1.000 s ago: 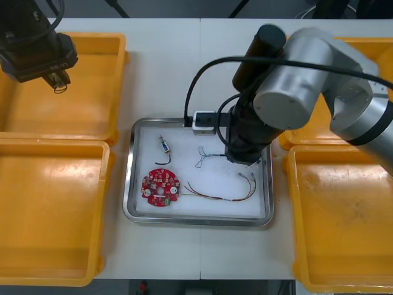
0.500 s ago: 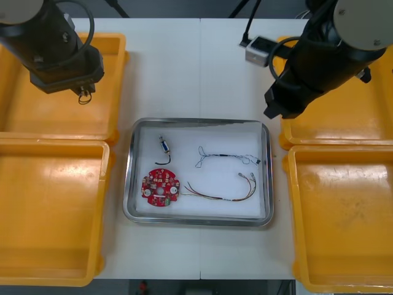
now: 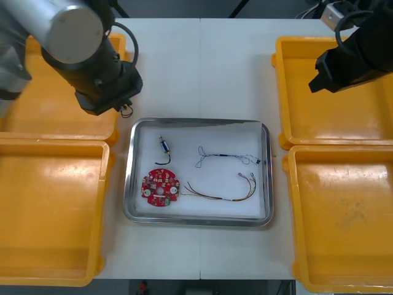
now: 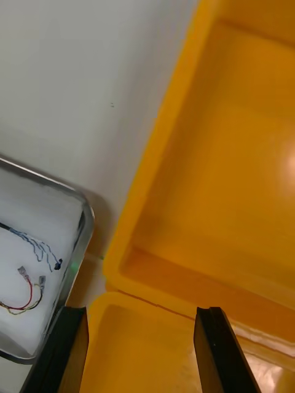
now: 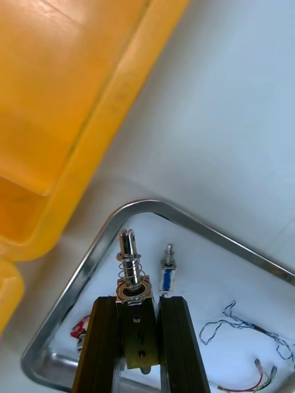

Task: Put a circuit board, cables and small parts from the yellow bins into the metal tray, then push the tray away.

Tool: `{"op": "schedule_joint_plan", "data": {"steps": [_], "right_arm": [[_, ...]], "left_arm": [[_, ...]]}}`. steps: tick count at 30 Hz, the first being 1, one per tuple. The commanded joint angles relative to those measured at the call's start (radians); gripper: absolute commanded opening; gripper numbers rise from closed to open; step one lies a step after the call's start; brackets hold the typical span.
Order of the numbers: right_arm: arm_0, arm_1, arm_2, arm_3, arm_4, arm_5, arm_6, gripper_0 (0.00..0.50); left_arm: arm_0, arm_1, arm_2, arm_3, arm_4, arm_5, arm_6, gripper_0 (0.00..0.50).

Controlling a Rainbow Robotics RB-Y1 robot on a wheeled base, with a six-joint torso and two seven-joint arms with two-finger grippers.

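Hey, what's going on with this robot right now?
The left gripper, shut on a small metal part, hovers at the tray's far left corner. The tray holds a red board, a blue-white cable, a red-yellow cable and another small part. The right gripper hangs open over the far right bin.

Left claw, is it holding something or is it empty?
Holding. The left claw is shut on a small metal part with a spring, near the tray's corner. The right claw hangs open over the bins.
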Motion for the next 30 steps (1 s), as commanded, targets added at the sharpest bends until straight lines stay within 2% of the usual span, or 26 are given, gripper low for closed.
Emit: {"op": "schedule_joint_plan", "data": {"steps": [1, 3, 5, 10, 15, 20, 30], "right_arm": [[0.042, -0.083, -0.053, -0.028, 0.015, 0.003, -0.102, 0.500], [0.058, -0.106, -0.073, -0.009, -0.006, 0.003, -0.140, 0.500], [0.074, -0.123, -0.094, 0.011, -0.034, 0.003, -0.162, 0.500], [0.132, -0.167, -0.161, 0.035, -0.100, 0.003, -0.217, 0.500], [0.201, -0.175, -0.217, 0.035, -0.111, 0.003, -0.228, 0.500], [0.282, -0.173, -0.283, 0.020, -0.112, 0.003, -0.235, 0.500], [0.396, -0.173, -0.315, -0.031, -0.095, 0.003, -0.223, 0.500]], "left_arm": [[0.004, -0.081, -0.060, -0.028, -0.112, -0.013, 0.081, 0.000], [0.006, -0.110, -0.103, -0.026, -0.171, -0.016, 0.112, 0.000], [0.009, -0.130, -0.123, -0.026, -0.194, -0.016, 0.135, 0.000], [0.046, -0.181, -0.141, -0.028, -0.209, -0.042, 0.150, 0.000], [0.066, -0.224, -0.164, -0.026, -0.250, -0.058, 0.156, 0.000], [0.076, -0.267, -0.220, -0.026, -0.333, -0.058, 0.173, 0.000], [0.106, -0.300, -0.255, -0.014, -0.378, -0.070, 0.178, 0.002]]}}
